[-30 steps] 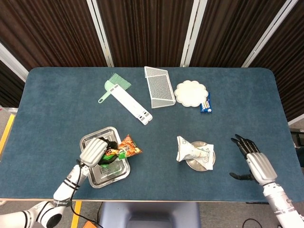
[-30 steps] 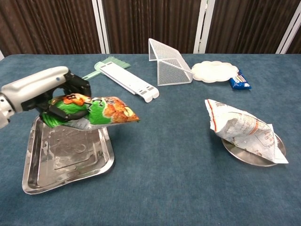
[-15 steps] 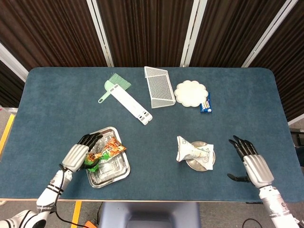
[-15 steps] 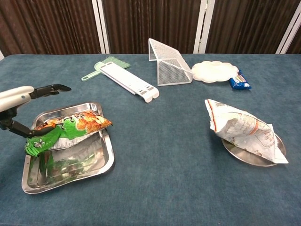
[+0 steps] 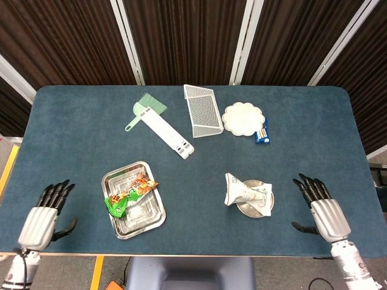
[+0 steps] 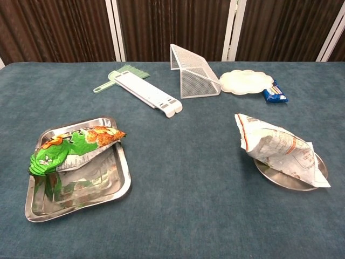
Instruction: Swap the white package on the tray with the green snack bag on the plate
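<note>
Nearest, the left hand (image 5: 41, 217) and right hand (image 5: 325, 208) hover at the surface's (image 5: 72, 139) front edge, fingers spread, holding nothing. The green snack bag (image 6: 70, 148) lies in the tray (image 6: 116, 189), long axis slanting from its green end at near left to its orange end at far right. The white package (image 6: 280, 148) lies on the plate (image 6: 269, 175), spilling over its rim. The swap looks complete; next, only a check that both bags sit settled.

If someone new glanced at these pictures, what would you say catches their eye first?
Probably the bright green snack bag lying across the steel tray at the near left. Next, the crumpled white package on the small metal plate at the right. Both hands, left hand and right hand, hover open at the table's near corners.
</note>
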Action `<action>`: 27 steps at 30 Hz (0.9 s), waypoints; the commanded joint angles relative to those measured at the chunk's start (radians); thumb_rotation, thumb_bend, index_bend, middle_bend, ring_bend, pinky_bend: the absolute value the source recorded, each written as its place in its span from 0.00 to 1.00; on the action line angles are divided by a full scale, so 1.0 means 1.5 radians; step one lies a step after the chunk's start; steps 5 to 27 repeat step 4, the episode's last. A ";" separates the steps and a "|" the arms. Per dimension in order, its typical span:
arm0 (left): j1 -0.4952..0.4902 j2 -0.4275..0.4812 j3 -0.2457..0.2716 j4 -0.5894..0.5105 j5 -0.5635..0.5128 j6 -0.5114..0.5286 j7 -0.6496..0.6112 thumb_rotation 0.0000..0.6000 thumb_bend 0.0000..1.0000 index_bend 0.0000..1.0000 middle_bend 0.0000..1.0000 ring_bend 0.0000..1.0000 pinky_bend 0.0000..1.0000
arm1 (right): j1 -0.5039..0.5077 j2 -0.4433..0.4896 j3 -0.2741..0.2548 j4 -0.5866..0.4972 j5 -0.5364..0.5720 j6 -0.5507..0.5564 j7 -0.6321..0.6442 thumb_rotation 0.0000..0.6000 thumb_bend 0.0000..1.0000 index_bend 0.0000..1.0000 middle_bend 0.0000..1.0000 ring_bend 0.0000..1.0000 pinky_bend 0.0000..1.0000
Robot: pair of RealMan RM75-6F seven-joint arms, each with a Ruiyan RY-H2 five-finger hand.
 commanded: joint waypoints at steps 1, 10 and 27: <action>0.045 -0.002 0.000 0.036 0.008 0.053 0.034 1.00 0.39 0.00 0.00 0.00 0.00 | -0.009 -0.016 -0.004 -0.002 -0.006 0.008 -0.039 1.00 0.16 0.00 0.00 0.00 0.00; 0.042 -0.004 -0.016 0.061 -0.009 0.032 0.009 1.00 0.39 0.00 0.00 0.00 0.00 | -0.017 -0.039 -0.004 -0.002 -0.008 0.018 -0.090 1.00 0.16 0.00 0.00 0.00 0.00; 0.042 -0.004 -0.016 0.061 -0.009 0.032 0.009 1.00 0.39 0.00 0.00 0.00 0.00 | -0.017 -0.039 -0.004 -0.002 -0.008 0.018 -0.090 1.00 0.16 0.00 0.00 0.00 0.00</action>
